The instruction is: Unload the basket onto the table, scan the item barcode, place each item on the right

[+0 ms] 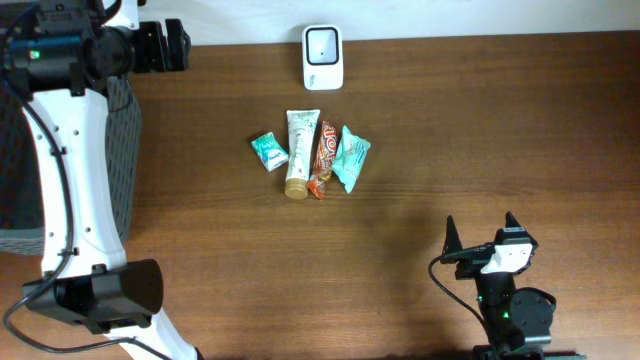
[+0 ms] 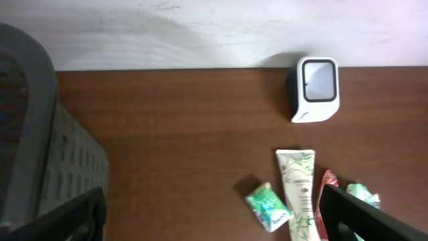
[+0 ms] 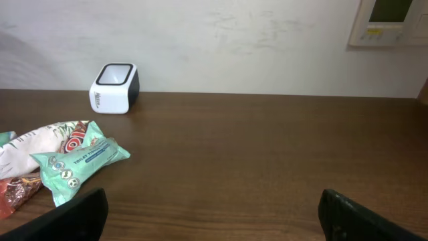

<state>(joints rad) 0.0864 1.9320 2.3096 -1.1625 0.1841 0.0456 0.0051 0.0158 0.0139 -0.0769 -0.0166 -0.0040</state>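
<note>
Table: a brown wooden table (image 1: pixel 500 120) with a white wall behind it.
Scanner: a small white box scanner with a dark glass window (image 1: pixel 322 57) stands at the far edge of the table, close to the wall. Nothing touches it.
Things to scan: four things lie side by side in the middle of the table, in front of the scanner and apart from it.
Small packet: a little green and white packet (image 1: pixel 268 150) is at the left end of the row, just beside the tube.
Tube: a cream plastic tube with a gold cap (image 1: pixel 300 150) lies flat, with its cap pointing away from the scanner.
Candy bar: a red and orange wrapped candy bar (image 1: pixel 323 160) lies between the tube and the big packet, close against both.
Big packet: a light teal soft packet with dark writing (image 1: pixel 350 157) is at the right end of the row.
Basket: a grey plastic basket with holes (image 1: pixel 120 150) sits at the left side of the table, partly under the white left arm.
Left gripper: the black left gripper (image 2: pixel 212 201) is up by the far left corner, near the basket. Its two fingers (image 2: pixel 361 214) are spread wide and nothing is between them.
Right gripper: the black right gripper (image 1: pixel 481 225) is by the near edge on the right, well apart from the row. Its fingers are spread wide too, and it holds nothing.
</note>
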